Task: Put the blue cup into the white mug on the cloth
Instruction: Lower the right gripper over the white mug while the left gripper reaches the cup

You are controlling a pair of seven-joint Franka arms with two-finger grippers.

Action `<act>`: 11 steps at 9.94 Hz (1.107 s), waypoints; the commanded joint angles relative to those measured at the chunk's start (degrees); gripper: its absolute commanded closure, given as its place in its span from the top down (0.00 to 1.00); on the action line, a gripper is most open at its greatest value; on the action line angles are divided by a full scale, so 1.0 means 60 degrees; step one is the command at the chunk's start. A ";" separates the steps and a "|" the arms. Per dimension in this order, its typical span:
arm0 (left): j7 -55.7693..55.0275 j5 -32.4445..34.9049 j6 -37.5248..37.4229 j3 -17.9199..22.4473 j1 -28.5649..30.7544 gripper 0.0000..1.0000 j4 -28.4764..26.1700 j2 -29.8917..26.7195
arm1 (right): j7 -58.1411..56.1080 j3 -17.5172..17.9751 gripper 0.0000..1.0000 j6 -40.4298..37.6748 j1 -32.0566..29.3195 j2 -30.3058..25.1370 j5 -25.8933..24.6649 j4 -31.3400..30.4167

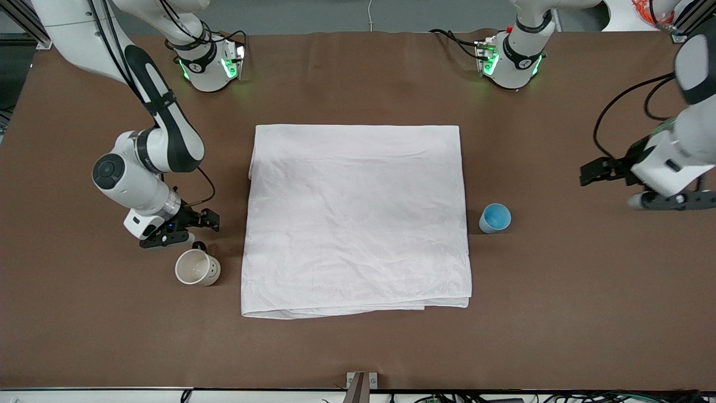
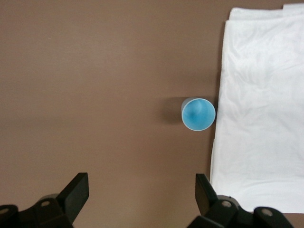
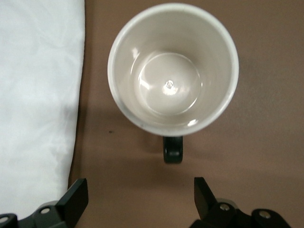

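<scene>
The white cloth (image 1: 358, 218) lies folded in the middle of the table. The blue cup (image 1: 495, 218) stands upright on the bare table beside the cloth's edge toward the left arm's end; it also shows in the left wrist view (image 2: 198, 114). The white mug (image 1: 197, 267) stands upright and empty on the bare table beside the cloth toward the right arm's end, its black handle (image 3: 173, 149) pointing at my right gripper. My right gripper (image 1: 165, 239) (image 3: 141, 194) is open, just above the table by the mug's handle. My left gripper (image 1: 674, 200) (image 2: 142, 190) is open, raised over bare table, well apart from the cup.
The brown table (image 1: 358, 347) has its front edge near the bottom of the front view. Both arm bases (image 1: 210, 67) (image 1: 512, 61) stand along the table's edge farthest from the front camera. Nothing lies on the cloth.
</scene>
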 commanded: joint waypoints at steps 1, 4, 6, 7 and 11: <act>-0.0039 -0.0123 0.0600 -0.0240 -0.0638 0.99 0.0076 0.0755 | 0.0039 -0.0016 0.98 -0.0139 0.0024 0.0553 0.0156 0.0906; -0.0213 -0.0474 0.2097 -0.0284 -0.1080 0.99 -0.0658 0.1632 | 0.0009 -0.0031 0.98 -0.0066 0.0009 0.0965 0.0127 0.1246; -0.0229 -0.0460 0.2928 -0.0285 -0.1518 0.96 -0.1051 0.2132 | 0.0024 -0.0060 0.97 -0.0110 -0.0034 0.0966 0.0127 0.1246; -0.0288 -0.0461 0.3601 -0.0285 -0.1709 0.95 -0.1417 0.2221 | 0.0024 -0.0075 0.97 -0.0110 -0.0049 0.0980 0.0127 0.1261; -0.1222 -0.0359 0.4223 -0.0270 -0.1696 0.79 -0.2504 0.2222 | 0.0478 -0.0104 0.88 -0.0081 -0.0006 0.0995 0.0113 0.1261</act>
